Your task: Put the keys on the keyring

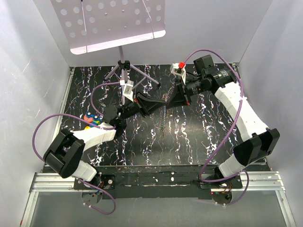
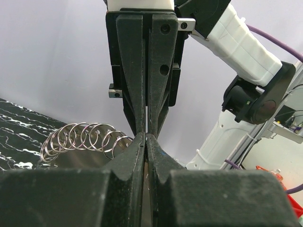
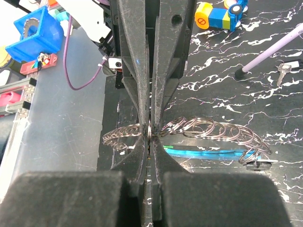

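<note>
Left gripper (image 2: 147, 138) and right gripper (image 3: 150, 141) meet tip to tip over mid-table, both closed to a sliver and pinching the chain of rings (image 3: 208, 128). Only the right wrist view shows a small silver key (image 3: 284, 72) on the table (image 1: 199, 137), well apart from the fingers, and a blue strip (image 3: 203, 152) under the chain, identity unclear. Top view: chain trails from the tips toward the near edge, open surface around it, toys (image 1: 91, 119) near the left edge.

1. Table (image 1: 189, 137): black, marbled with white and purple streaks.
2. Ring chain (image 3: 208, 128): shiny silver.
3. Cable (image 2: 279, 44): purple.
4. Toy blocks (image 3: 220, 14), upper right of the right wrist view: yellow and blue.
5. Panel (image 1: 109, 21), top: white, dotted with holes.
</note>
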### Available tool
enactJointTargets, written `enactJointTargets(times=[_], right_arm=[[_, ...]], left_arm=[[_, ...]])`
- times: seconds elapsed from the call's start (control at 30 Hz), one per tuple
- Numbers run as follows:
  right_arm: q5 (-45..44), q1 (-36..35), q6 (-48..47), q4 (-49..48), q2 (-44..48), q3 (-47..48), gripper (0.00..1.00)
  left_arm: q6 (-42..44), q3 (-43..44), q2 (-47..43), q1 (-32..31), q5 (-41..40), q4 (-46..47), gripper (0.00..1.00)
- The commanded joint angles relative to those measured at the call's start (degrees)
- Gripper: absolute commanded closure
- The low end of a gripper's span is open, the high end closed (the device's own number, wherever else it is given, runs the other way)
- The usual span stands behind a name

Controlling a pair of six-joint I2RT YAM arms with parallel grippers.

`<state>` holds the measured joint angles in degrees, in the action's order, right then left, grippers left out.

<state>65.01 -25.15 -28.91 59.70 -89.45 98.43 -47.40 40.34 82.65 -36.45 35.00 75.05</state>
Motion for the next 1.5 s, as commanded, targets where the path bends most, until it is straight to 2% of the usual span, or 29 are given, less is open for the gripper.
enactJointTargets(times=[0.0,0.17,0.27,0.3,0.4,0.5,0.63,0.7,0.9,1.03,1.47], right_arm=[[0.6,-0.3,-1.1,1.3,2.3,-1.5,0.99],[0.6,-0.2,-3.7,3.3,3.3,-3.7,0.99],[1.6,-0.2,-4.9,4.0,3.6,-5.6,0.99],[1.7,-0.2,-5.5,4.6,3.6,-6.1,0.99],[1.3,-0.3,-9.2,7.8,3.1,-7.1,0.99],[0.5,-0.3,-12.3,11.7,1.6,-6.6,0.99],[-0.1,-0.2,-16.6,18.1,-2.4,-4.4,0.99],[0.3,-0.2,-18.9,21.0,-4.3,-3.2,0.99],[0.9,-0.2,-20.5,23.4,-7.4,-1.4,0.99],[1.4,-0.2,-21.9,25.4,-8.9,-0.2,0.99],[3.0,-0.2,-23.6,27.2,-10.0,0.6,0.99]], left_arm=[[-2.6,2.5,-3.0,1.1,2.0,7.9,0.93],[-4.7,3.3,-6.5,3.4,7.2,-0.3,0.65],[-1.8,4.5,-10.5,4.6,12.1,-10.4,0.5],[0.8,5.6,-12.1,5.0,13.7,-15.7,0.45],[11.1,10.8,-15.9,5.5,16.9,-39.3,0.35],[20.2,17.2,-15.6,5.9,21.1,-61.0,0.32],[25.8,24.1,-11.1,6.0,27.5,-78.6,0.3],[26.5,26.5,-8.7,6.0,29.8,-82.6,0.3],[24.7,29.0,-5.3,5.2,31.3,-83.0,0.3],[24.4,29.7,-3.5,4.5,29.5,-83.7,0.34],[35.8,37.5,1.4,0.9,19.5,-98.9,0.47]])
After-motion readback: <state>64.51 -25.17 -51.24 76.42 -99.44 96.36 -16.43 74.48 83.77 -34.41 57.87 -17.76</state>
